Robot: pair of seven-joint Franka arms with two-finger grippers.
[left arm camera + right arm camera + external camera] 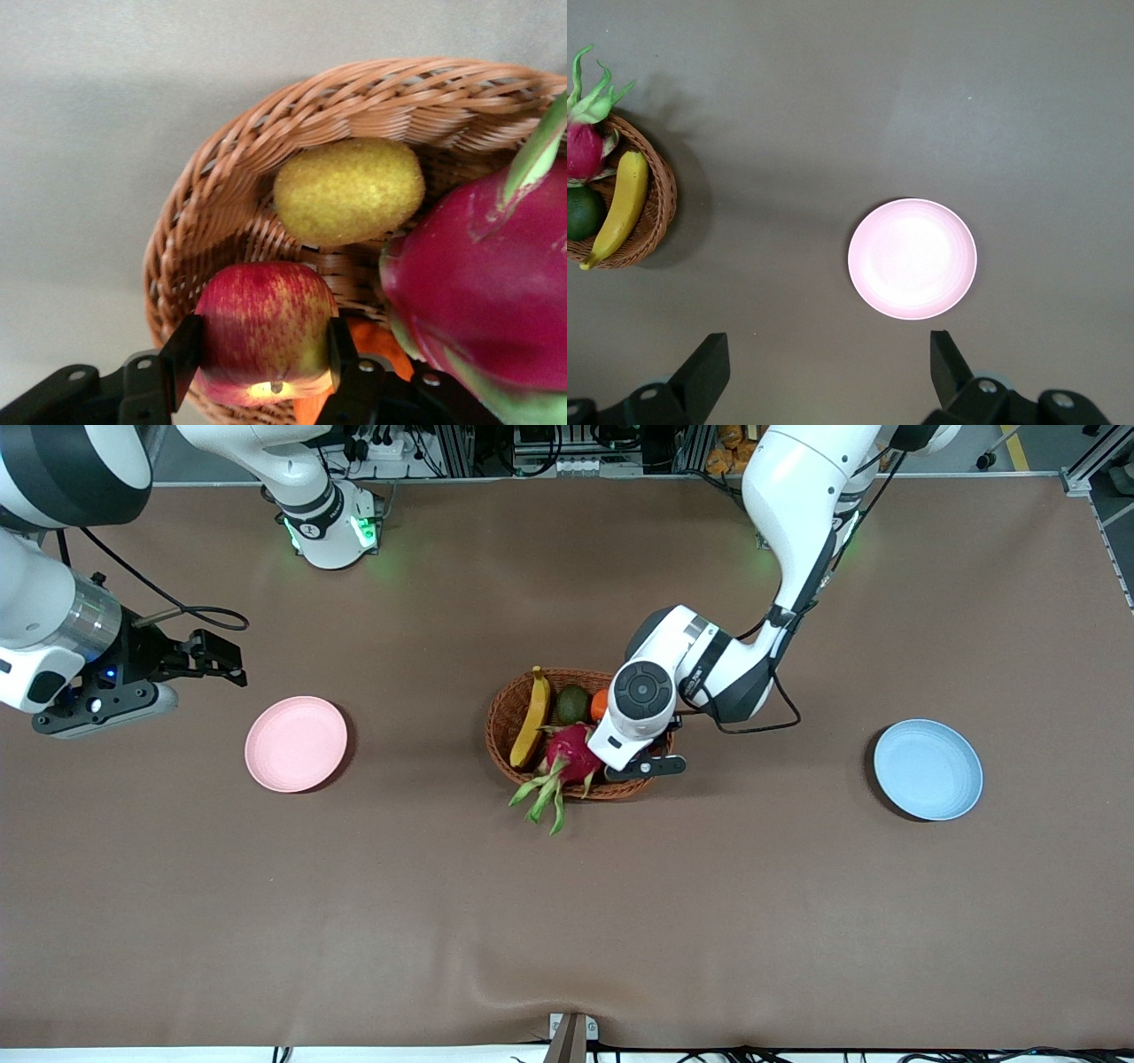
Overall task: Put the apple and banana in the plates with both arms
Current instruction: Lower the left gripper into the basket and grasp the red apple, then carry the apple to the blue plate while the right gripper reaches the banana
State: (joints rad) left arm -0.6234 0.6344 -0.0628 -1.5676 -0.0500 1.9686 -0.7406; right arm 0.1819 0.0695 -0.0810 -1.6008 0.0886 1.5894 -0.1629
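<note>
The red apple (266, 328) with yellow patches sits in the wicker basket (498, 722), between the fingers (182, 354) of my left gripper (266, 359), which press on both its sides. In the front view the left gripper (638, 766) is down in the basket and its hand hides the apple. The yellow banana (532, 717) lies along the basket's rim toward the right arm's end and also shows in the right wrist view (620, 212). My right gripper (217, 657) is open and empty, up over the table beside the pink plate (295, 744). The blue plate (928, 769) lies toward the left arm's end.
The basket also holds a pink dragon fruit (571, 753), a dark green fruit (573, 704), an orange fruit (600, 704) and a yellow-green kiwi (350, 190). The dragon fruit's green leaves hang over the rim nearer the front camera. The pink plate (912, 258) shows bare in the right wrist view.
</note>
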